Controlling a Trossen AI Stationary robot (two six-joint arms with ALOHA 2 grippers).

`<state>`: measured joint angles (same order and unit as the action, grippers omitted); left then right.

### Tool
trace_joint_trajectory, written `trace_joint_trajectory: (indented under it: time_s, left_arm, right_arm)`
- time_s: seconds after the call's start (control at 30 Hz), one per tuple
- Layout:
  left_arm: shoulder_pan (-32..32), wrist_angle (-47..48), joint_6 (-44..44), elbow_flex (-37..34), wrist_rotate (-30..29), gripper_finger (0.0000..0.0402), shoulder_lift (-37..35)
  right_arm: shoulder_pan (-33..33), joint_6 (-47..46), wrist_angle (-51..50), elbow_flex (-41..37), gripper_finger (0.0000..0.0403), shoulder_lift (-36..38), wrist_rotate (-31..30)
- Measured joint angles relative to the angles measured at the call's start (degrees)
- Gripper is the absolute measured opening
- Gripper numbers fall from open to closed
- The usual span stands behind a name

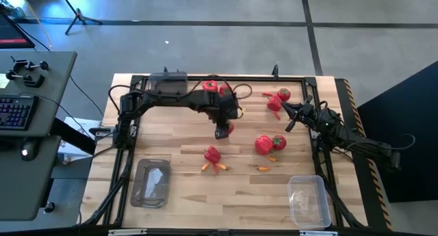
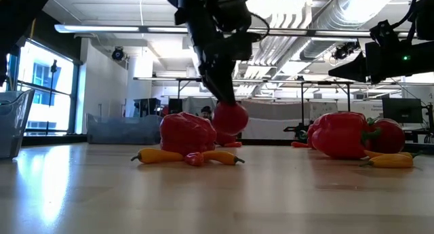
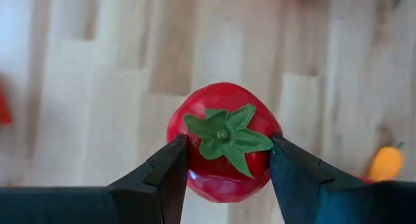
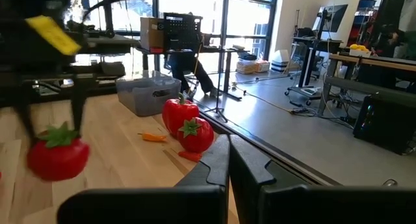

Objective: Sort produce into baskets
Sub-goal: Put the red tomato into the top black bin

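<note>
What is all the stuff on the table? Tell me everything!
Held round fruit: one, red with green top, lifted over the table's middle.
Other red produce: about seven, red, in clusters at the far edge, the right side and the middle.
Slim pieces: at least three, orange, around the middle clusters.
Baskets: three, clear grey, near left, near right and far edge.
Table: one, pale wood.
Keyboard: one, dark, on a desk beside the table.
Left end effector: one, dark, clamped on the held round fruit.
Right end effector: one, dark, shut, waiting over the right side.
</note>
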<state>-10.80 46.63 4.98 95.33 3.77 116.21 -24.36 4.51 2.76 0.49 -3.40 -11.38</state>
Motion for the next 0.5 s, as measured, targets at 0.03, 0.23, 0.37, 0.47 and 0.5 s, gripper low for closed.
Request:
trace_joint_trajectory:
  time_s: [0.03,0.23,0.37,0.47,0.5]
  left_arm:
    - [-0.7,0.6,0.1,0.0,-0.1,0.0166,-0.2]
    - [-5.5,2.5,1.9,0.0,-2.9,0.0165,-1.0]
    - [-9.4,3.8,2.1,0.0,-3.4,0.0157,-3.1]
    - [-11.8,4.8,1.1,0.0,-4.7,0.0147,-5.7]
    - [-12.4,5.2,0.9,0.0,-5.4,0.0143,-6.7]
  right_arm:
    - [0.0,0.0,0.0,0.0,0.0,0.0,0.0]
    - [0.0,0.0,0.0,0.0,0.0,0.0,0.0]
    - [0.0,0.0,0.0,0.0,0.0,0.0,0.0]
    - [0.0,0.0,0.0,0.0,0.0,-0.1,0.0]
    - [0.0,0.0,0.0,0.0,0.0,0.0,0.0]
